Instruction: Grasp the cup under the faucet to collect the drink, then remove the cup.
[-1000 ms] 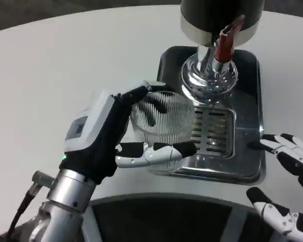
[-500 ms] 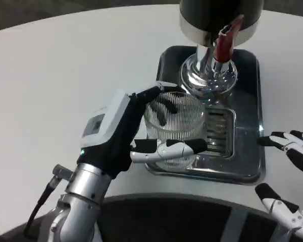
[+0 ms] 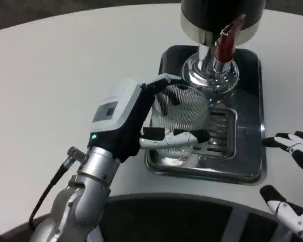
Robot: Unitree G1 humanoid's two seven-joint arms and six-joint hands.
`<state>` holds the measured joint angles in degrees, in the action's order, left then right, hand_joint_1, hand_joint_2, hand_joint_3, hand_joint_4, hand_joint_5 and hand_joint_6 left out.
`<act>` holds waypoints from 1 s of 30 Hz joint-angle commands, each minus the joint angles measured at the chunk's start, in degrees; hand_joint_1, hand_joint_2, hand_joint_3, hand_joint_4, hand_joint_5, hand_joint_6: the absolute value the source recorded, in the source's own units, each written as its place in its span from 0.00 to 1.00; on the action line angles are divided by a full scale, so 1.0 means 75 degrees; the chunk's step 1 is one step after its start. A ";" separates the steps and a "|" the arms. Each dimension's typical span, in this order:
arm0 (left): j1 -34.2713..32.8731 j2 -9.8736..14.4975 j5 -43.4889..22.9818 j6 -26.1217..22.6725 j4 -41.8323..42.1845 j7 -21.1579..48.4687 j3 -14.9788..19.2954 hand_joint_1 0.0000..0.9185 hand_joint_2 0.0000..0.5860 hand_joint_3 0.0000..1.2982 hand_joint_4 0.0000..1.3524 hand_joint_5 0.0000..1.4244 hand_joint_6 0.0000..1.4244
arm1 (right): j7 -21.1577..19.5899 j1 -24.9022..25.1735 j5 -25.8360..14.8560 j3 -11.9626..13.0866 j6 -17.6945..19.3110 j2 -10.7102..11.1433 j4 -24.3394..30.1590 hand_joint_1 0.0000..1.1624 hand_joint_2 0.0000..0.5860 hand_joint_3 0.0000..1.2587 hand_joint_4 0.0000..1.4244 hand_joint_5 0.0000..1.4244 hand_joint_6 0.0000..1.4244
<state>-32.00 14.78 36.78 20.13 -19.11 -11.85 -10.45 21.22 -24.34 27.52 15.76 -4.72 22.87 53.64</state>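
Observation:
A clear ribbed cup [image 3: 180,121] is held over the left part of the dark metal drip tray [image 3: 250,169], just in front of the chrome faucet [image 3: 212,68] with its red lever [image 3: 225,43]. My left hand [image 3: 141,121] grips the cup from the left, thumb across its front and fingers around its far side. I cannot tell whether any liquid is in the cup. My right hand [image 3: 295,176] hovers past the tray's right edge with its fingers spread and nothing in them.
The dispenser's dark body [image 3: 222,15] rises at the back of the tray. The white round table [image 3: 55,80] stretches wide to the left. A dark curved edge [image 3: 171,217] runs along the bottom near me.
My left hand has carried the cup to the right and back, over the left part of the tray and closer to the faucet. My right hand has drifted slightly right.

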 commanded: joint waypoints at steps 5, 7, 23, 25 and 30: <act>-0.0822 -0.0013 0.0459 0.0476 -0.0994 -0.0959 -0.0582 0.60 0.05 0.75 0.83 0.90 1.00 | 0.0143 -0.0410 -0.0200 0.0241 0.0262 0.0016 0.0299 0.39 0.73 0.16 0.07 0.02 0.01; -0.0982 -0.0094 0.0522 0.0486 -0.1228 -0.1181 -0.0708 0.60 0.05 0.75 0.83 0.90 1.00 | 0.0154 -0.0486 -0.0254 0.0343 0.0288 0.0018 0.0360 0.39 0.73 0.16 0.07 0.02 0.01; -0.1418 -0.0138 0.0953 0.0221 -0.2181 -0.1801 -0.1351 0.61 0.03 0.66 0.72 0.81 1.00 | 0.0300 -0.0737 -0.0608 0.0814 0.0383 0.0047 0.0517 0.39 0.73 0.16 0.07 0.03 0.02; -0.1423 -0.0112 0.0930 0.0138 -0.2222 -0.1631 -0.1391 0.59 0.02 0.59 0.63 0.75 0.97 | 0.0337 -0.0711 -0.0647 0.0815 0.0371 0.0068 0.0495 0.39 0.73 0.16 0.07 0.03 0.02; -0.1373 -0.0069 0.0953 -0.0050 -0.2191 -0.1516 -0.1474 0.45 0.08 0.46 0.46 0.62 0.89 | 0.0380 -0.0667 -0.0690 0.0795 0.0389 0.0088 0.0445 0.39 0.73 0.16 0.07 0.03 0.02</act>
<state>-43.60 13.30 43.13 21.26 -34.56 -25.21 -20.19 23.51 -29.03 23.03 21.61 -2.85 23.25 56.66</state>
